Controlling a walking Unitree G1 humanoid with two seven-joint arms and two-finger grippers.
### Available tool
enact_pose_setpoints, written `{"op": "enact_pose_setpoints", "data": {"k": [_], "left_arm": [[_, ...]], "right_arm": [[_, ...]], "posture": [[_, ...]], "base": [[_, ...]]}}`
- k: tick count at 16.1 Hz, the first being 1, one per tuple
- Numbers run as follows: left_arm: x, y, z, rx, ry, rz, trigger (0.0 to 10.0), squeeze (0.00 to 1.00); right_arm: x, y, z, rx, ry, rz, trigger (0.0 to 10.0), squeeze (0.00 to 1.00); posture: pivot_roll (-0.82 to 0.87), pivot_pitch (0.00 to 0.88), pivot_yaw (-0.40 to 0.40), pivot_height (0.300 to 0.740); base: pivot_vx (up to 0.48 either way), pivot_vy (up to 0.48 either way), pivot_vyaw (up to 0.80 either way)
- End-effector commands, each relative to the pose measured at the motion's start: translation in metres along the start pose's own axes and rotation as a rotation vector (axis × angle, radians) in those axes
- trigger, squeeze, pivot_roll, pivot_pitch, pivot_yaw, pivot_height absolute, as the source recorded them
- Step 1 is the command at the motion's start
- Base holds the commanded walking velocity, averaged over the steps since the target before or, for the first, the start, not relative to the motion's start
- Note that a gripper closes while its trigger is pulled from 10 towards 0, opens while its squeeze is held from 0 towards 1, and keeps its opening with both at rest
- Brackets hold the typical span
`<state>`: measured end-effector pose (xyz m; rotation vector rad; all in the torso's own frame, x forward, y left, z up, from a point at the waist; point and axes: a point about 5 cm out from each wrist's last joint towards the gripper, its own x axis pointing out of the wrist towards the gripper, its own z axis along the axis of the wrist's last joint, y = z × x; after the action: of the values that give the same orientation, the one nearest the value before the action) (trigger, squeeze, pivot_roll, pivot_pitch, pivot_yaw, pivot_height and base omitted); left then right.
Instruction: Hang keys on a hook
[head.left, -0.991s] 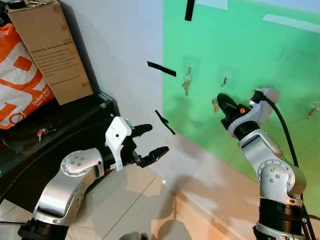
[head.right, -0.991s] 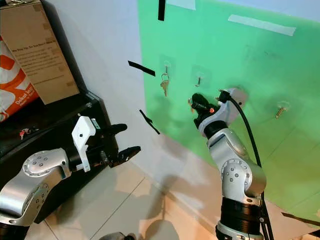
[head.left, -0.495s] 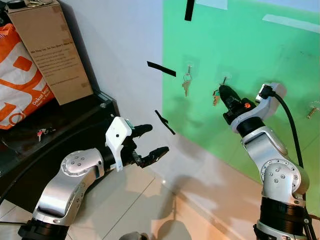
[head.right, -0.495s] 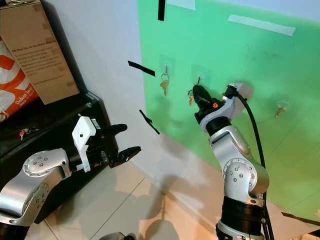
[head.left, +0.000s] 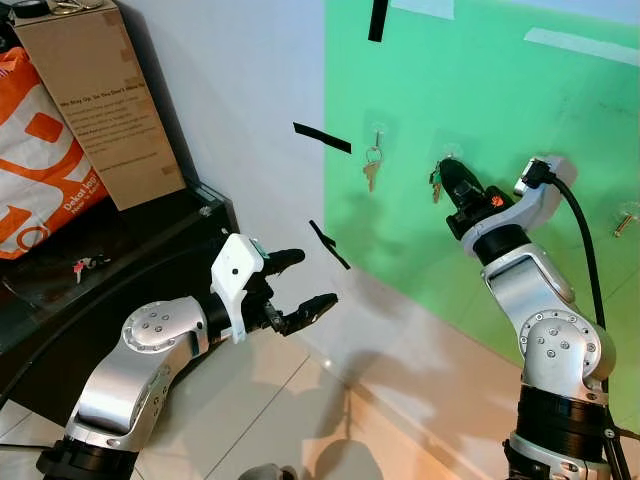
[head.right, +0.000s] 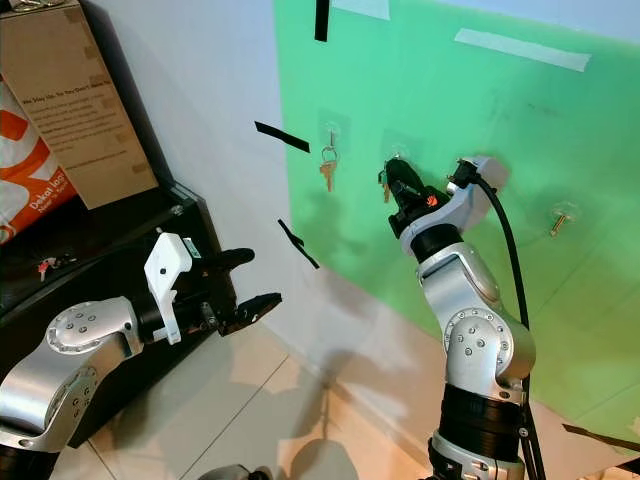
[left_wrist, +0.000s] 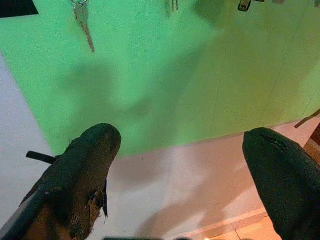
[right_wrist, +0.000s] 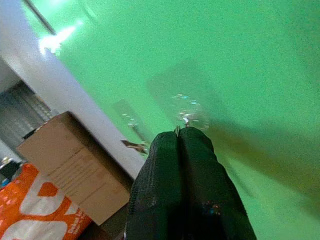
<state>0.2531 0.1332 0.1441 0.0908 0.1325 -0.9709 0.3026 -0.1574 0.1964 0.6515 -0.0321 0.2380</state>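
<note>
My right gripper (head.left: 447, 174) is raised against the green wall panel (head.left: 560, 110), shut on a small bunch of keys (head.left: 435, 184) that dangles just below the middle hook (right_wrist: 186, 116). The fingertips touch or nearly touch that hook. Another key (head.left: 371, 170) hangs from the hook to the left (head.left: 379, 131). A third hook (head.left: 624, 217) sits further right on the panel. My left gripper (head.left: 302, 285) is held low before the white wall, open, with nothing between its fingers.
A black cabinet (head.left: 150, 235) stands at the left with a cardboard box (head.left: 100, 100), an orange bag (head.left: 40, 170) and a small red key (head.left: 82, 266) on it. Black tape strips (head.left: 322, 138) mark the wall. Tiled floor (head.left: 260, 410) lies below.
My right gripper has risen and moved up to the middle hook, carrying the keys with it. The left arm has stayed still.
</note>
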Motion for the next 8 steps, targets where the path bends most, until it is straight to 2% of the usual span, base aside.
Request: {"op": "enact_pose_setpoints", "data": {"k": [1, 5, 8], "left_arm": [[0.003, 0.000, 0.003, 0.018, 0.005, -0.014, 10.0, 0.00], [0.003, 0.000, 0.003, 0.015, 0.005, -0.014, 10.0, 0.00], [0.002, 0.001, 0.003, 0.015, 0.006, -0.015, 10.0, 0.00]], "right_arm": [[0.003, -0.002, 0.002, 0.010, -0.014, -0.038, 10.0, 0.00], [0.000, -0.016, -0.005, -0.010, 0.032, -0.118, 10.0, 0.00], [0.001, -0.017, -0.009, -0.019, 0.057, -0.140, 10.0, 0.00]], "posture": [[-0.06, 0.000, 0.065, 0.740], [-0.06, 0.000, 0.064, 0.740], [-0.06, 0.000, 0.067, 0.740]], "base": [[0.000, 0.000, 0.00], [0.000, 0.000, 0.00], [0.000, 0.000, 0.00]]}}
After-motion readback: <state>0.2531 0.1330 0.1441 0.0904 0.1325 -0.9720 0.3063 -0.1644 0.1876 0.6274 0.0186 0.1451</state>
